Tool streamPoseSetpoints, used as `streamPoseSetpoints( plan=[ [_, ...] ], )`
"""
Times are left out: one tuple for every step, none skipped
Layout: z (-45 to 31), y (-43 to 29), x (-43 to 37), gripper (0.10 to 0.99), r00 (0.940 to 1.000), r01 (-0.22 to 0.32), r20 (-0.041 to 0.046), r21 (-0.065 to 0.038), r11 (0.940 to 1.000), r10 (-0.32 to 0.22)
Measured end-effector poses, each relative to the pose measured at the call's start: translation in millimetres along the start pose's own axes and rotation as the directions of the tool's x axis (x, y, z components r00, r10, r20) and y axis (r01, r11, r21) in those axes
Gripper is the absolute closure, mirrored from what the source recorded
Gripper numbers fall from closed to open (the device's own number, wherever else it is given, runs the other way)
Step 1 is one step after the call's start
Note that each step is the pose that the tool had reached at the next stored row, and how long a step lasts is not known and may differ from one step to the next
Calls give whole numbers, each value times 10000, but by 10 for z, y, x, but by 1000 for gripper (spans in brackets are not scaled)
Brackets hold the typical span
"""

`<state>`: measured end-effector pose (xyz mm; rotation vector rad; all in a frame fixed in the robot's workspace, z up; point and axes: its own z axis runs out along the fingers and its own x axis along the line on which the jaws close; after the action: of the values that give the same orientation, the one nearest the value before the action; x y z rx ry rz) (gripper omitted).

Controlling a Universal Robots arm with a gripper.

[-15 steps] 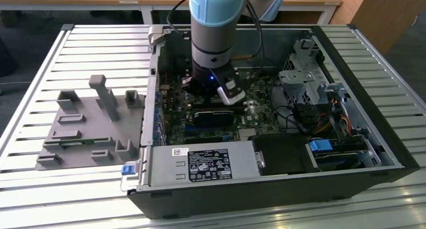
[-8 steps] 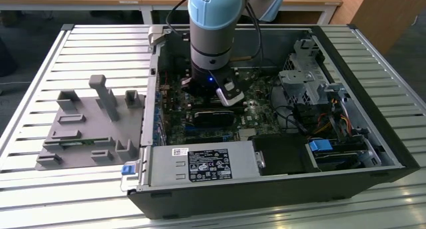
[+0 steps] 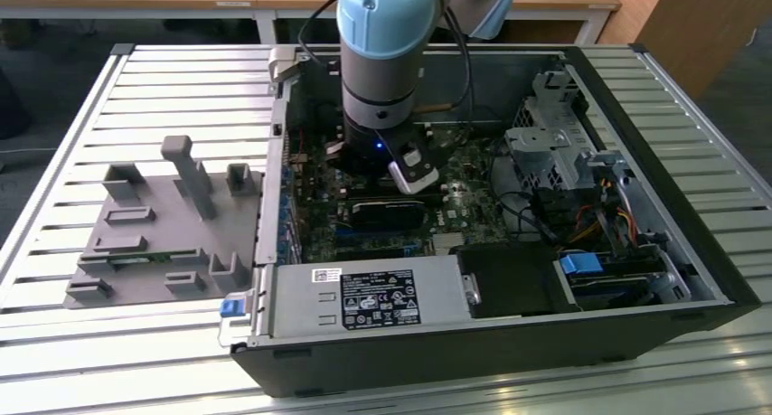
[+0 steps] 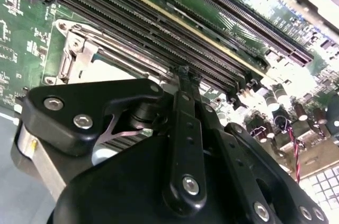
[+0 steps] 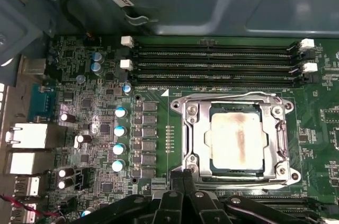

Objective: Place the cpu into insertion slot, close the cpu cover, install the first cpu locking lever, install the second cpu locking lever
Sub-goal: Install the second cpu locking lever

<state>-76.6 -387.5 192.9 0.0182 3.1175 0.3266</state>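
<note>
In the exterior view the arm runs off the frame's top edge, and its lower end covers the middle of the motherboard, so the socket beneath it cannot be seen. In the second wrist view the pincer and its black linkage block the lower half of the frame, hiding most of the cpu cover. In the first wrist view the pincer's body is cut by the bottom edge, its tips in view near the cover's lower left corner; whether its levers are latched is too fine to tell.
</note>
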Motion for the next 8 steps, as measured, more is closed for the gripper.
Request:
streamPoseSetpoints(
  plan=[
    [1, 0, 6, 980, 10000, 0, 0, -2, 10000, 0],
    [1, 0, 12, 980, 10000, 0, 0, -1, 10000, 0],
    [0, -1, 18, 980, 10000, 0, -1, 0, 10000, 0],
    [0, -1, 23, 980, 10000, 0, -2, -1, 10000, 0],
    [0, -1, 25, 980, 10000, 0, -2, -2, 10000, 0],
    [1, -1, 25, 980, 10000, 1, -2, -4, 10000, -1],
    [1, 0, 27, 980, 10000, 1, -1, -3, 10000, -1],
    [3, 2, 29, 980, 10000, 0, -2, -2, 10000, 0]
  ],
)
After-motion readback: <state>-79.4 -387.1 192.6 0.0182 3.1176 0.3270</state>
